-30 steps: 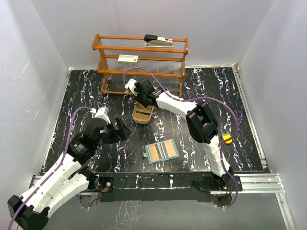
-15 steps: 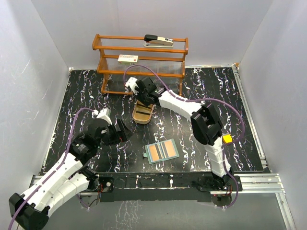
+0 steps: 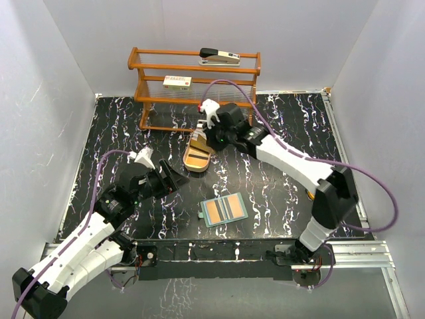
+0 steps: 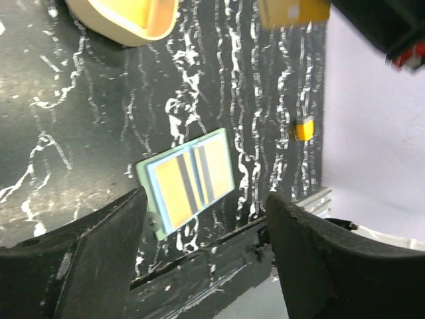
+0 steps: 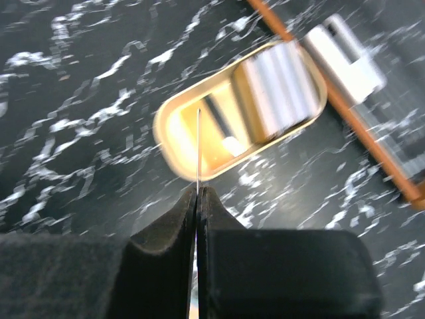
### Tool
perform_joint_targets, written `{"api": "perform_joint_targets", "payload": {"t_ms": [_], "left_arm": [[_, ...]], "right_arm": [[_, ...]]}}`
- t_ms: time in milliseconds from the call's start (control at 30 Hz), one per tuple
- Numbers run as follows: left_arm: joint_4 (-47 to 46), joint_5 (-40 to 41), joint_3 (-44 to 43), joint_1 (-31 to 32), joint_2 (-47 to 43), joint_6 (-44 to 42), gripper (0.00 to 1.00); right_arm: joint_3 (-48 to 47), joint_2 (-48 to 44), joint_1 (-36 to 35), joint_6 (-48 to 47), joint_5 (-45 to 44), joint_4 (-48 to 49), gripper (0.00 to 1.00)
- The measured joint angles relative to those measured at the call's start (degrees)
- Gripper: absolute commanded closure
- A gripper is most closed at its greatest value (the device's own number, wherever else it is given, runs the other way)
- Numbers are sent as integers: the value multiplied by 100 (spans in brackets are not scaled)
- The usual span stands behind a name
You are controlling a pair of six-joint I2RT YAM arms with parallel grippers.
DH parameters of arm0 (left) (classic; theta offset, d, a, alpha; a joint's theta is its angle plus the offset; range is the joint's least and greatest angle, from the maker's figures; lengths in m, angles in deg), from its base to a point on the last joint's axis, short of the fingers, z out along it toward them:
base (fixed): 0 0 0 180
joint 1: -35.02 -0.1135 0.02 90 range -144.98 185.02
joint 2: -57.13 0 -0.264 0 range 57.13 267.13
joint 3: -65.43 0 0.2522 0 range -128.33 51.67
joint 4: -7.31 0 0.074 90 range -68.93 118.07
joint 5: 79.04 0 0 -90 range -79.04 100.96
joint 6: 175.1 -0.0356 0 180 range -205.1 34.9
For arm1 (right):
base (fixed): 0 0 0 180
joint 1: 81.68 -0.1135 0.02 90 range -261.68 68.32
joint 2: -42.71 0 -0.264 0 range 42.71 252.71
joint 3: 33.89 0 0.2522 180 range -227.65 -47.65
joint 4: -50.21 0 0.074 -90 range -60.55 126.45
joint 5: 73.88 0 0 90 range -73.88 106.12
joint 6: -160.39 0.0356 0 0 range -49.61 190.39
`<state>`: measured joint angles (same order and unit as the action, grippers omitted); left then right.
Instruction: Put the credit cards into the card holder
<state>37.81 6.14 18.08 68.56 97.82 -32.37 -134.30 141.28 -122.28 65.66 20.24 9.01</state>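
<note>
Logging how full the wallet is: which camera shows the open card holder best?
The left wrist view: the card holder lies open, large and unobstructed, the orange cards in its pockets plain to see. The top external view shows the card holder whole but small. The right wrist view misses it, showing the tan tray instead.

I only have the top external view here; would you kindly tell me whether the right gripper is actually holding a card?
Observer: Yes. In the right wrist view the right gripper is shut on a thin card, seen edge-on.
Operator: Thank you. What is behind it in that view?
Observer: The tan tray, holding at least one pale striped card; it is blurred.
Operator: And the left gripper?
Observer: The left wrist view shows the left gripper open and empty, with the open card holder in sight between its fingers.
</note>
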Motion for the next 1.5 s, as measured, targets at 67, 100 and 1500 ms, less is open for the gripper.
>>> {"api": "perform_joint_targets", "payload": {"t_ms": [67,100,1500], "left_arm": [[-188,-111,0,0,0,157,36],[-258,-155,0,0,0,214,38],[-2428,-1530,356,-2,339,981,100]], "right_arm": [[566,-553,0,527,328,227,100],[800,-774,0,745,457,352,100],[4745,-3960,4,5545,1585,3587,46]]}}
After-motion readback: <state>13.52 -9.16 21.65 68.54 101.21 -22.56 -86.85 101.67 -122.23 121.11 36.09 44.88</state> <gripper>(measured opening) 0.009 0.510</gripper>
